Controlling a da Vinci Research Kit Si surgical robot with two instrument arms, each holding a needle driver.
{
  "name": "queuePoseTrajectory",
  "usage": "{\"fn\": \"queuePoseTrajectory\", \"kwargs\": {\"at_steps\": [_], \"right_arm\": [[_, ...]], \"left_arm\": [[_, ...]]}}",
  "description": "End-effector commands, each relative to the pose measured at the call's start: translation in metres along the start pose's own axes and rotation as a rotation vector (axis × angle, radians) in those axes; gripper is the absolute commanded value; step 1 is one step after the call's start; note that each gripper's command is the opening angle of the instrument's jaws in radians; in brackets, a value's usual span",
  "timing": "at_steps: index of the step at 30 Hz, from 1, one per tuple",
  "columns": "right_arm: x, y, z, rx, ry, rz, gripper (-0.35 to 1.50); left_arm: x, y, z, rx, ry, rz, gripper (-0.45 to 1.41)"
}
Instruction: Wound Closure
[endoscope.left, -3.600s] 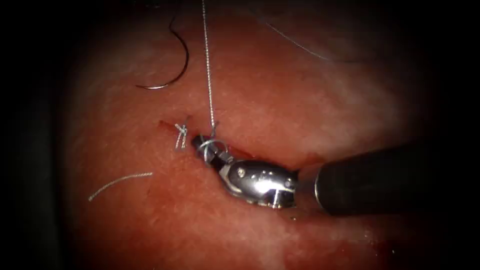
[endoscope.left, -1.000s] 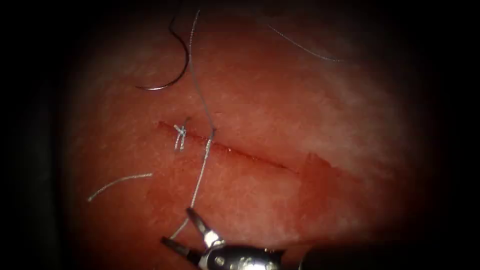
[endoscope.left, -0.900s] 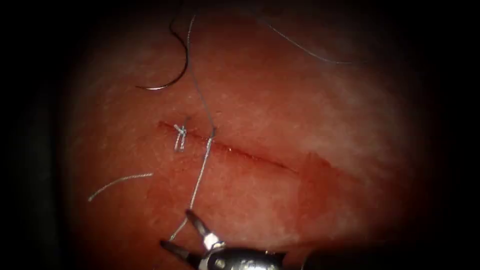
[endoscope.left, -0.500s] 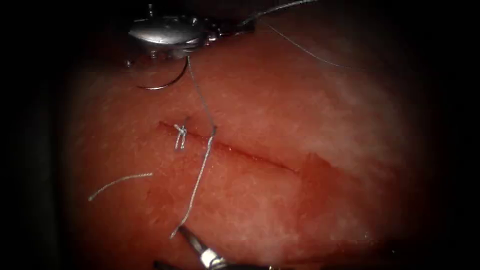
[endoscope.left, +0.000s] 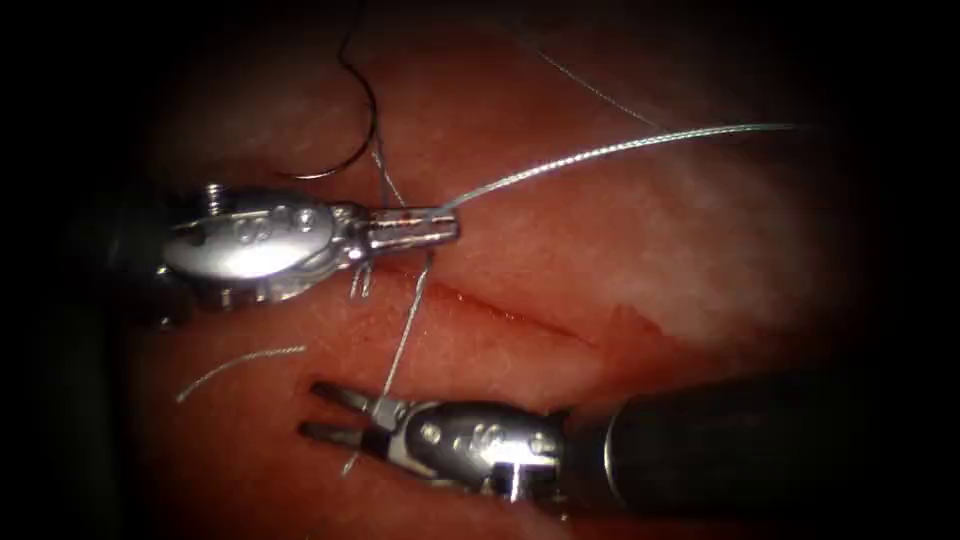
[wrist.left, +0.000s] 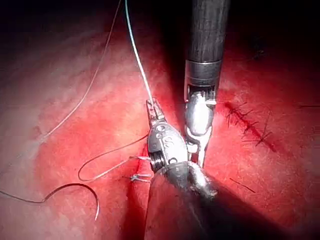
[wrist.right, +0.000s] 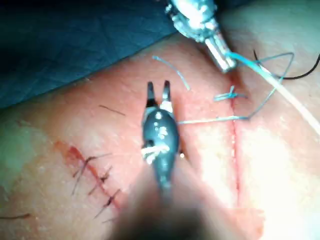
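My left tool (endoscope.left: 452, 227) lies across the left end of the cut (endoscope.left: 520, 318), jaws shut on the long thread (endoscope.left: 600, 153), which runs off to the upper right. That thread passes through the tissue (endoscope.left: 650, 240) at the cut, and its short tail (endoscope.left: 405, 330) trails down past my right tool (endoscope.left: 310, 410), whose jaws are open and hold nothing. The curved needle (endoscope.left: 362, 130) lies free on the tissue, upper left, not in it. A tied knot (endoscope.left: 360, 283) sits just under the left tool. The left wrist view has the left tool (wrist.left: 151, 103) on the thread; the right wrist view has the open right tool (wrist.right: 158, 89).
A loose cut piece of thread (endoscope.left: 240, 362) lies on the tissue at lower left. Another thin strand (endoscope.left: 600, 95) crosses the top. An older stitched cut (wrist.right: 95, 175) and a blue drape (wrist.right: 75, 45) lie beside the tissue.
The right tool drew the thread down from the cut, let it go and has come back up, open. The left tool came in from the top, holding the long thread, down to the cut.
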Motion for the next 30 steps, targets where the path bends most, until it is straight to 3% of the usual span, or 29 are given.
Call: {"fn": "queuePoseTrajectory", "kwargs": {"at_steps": [1, 9, 21, 30], "right_arm": [[-0.001, 0.0008, 0.001, 0.014, 0.004, -0.002, 0.04], [-0.001, 0.0056, 0.0033, 0.055, 0.051, -0.014, -0.06], [0.0004, 0.0092, 0.0088, 0.108, 0.08, -0.025, -0.25], [0.0004, 0.0107, 0.0087, 0.148, 0.192, 0.06, -0.35]], "left_arm": [[-0.0012, 0.0012, -0.0001, -0.011, 0.005, -0.006, -0.45], [-0.0038, 0.0038, -0.002, -0.065, 0.058, -0.021, -0.45], [-0.006, 0.0075, -0.0024, -0.163, 0.172, -0.027, -0.45], [-0.0057, 0.0095, -0.0044, -0.194, 0.238, -0.058, -0.45]]}}
